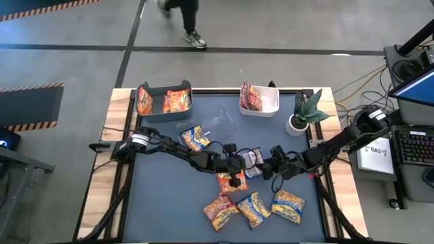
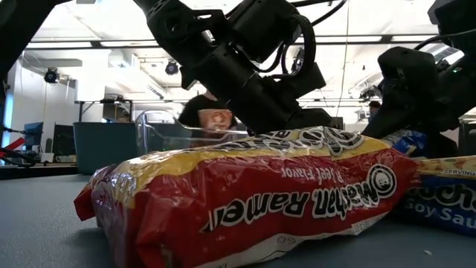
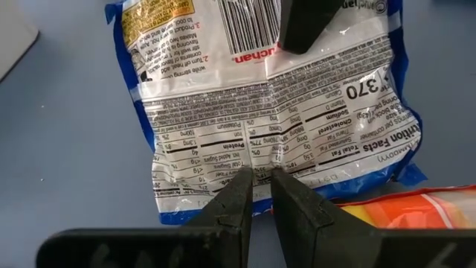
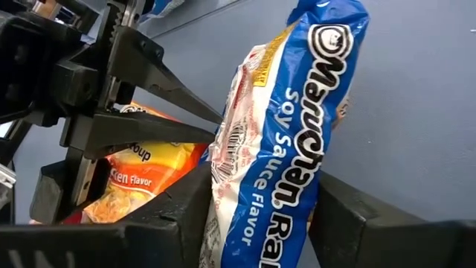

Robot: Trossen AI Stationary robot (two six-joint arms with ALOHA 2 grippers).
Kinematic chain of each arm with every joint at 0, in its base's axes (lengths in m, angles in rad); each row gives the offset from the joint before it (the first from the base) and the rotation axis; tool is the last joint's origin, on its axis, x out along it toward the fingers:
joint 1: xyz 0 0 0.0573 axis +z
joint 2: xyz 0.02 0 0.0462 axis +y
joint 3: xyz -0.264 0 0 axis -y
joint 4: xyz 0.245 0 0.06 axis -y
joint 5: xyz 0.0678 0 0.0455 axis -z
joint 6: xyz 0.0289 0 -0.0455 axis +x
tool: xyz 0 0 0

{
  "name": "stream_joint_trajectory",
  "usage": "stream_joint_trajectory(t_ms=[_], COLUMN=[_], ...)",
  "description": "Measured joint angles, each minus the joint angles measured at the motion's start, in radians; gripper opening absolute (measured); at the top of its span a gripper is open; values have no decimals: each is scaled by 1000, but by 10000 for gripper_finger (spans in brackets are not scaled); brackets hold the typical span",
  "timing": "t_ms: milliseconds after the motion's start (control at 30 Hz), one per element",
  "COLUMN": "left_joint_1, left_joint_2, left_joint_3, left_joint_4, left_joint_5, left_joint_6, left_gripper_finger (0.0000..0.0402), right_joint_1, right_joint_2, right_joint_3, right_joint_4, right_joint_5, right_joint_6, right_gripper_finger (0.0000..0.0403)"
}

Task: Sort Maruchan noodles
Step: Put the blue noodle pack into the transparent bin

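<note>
A blue Maruchan soy-sauce noodle packet [image 1: 252, 160] is between both grippers at the table's middle. Its white printed back [image 3: 282, 112] faces my left wrist camera. My left gripper [image 3: 259, 179] reaches in from the table's left and is shut on it. From the right, my right gripper [image 4: 260, 182] is closing around the packet's other end. Loose packets lie nearer the front: an orange one [image 1: 230, 181], a red one [image 1: 219, 210] and two blue-yellow ones [image 1: 253, 209] [image 1: 288, 205]. In the low view a red packet [image 2: 245, 193] lies in the foreground. My left gripper pinches the raised back seam [image 3: 262, 160] near one end of the packet, between its two fingertips. The fingers come slanting down from the table's left. My right gripper has the packet's opposite end between its fingers. One finger [image 4: 349, 216] lies on the blue front face [image 4: 297, 171], the other [image 4: 175, 216] on the white back. It comes slanting down from the table's right. The packet stands on edge, tilted; whether it is clear of the table I cannot tell.
A teal bin [image 1: 165, 112] with orange packets stands at the far left, and a white bin [image 1: 268, 108] with dark red packets at the far middle. A clear bin [image 1: 220, 120] has a blue packet [image 1: 195, 137] beside it. A potted plant [image 1: 305, 112] stands far right.
</note>
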Motion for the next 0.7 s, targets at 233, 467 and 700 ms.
stream_joint_trajectory(t_ms=[233,467,700], left_joint_1=[-1,-9,-68], left_joint_2=[-18,-155,-416], left_joint_3=[-1,-1,-81], left_joint_4=[-7,-63,-137], left_joint_5=[0,-40,-157], left_joint_6=[24,102,219], left_gripper_finger=[37,37,37], right_joint_1=[0,-8,-38], right_joint_2=[-2,-26,-135], right_joint_3=[0,2,58], right_joint_4=[2,24,13], right_joint_5=[4,23,26], right_joint_6=[-1,-56,-224], right_gripper_finger=[165,163,131])
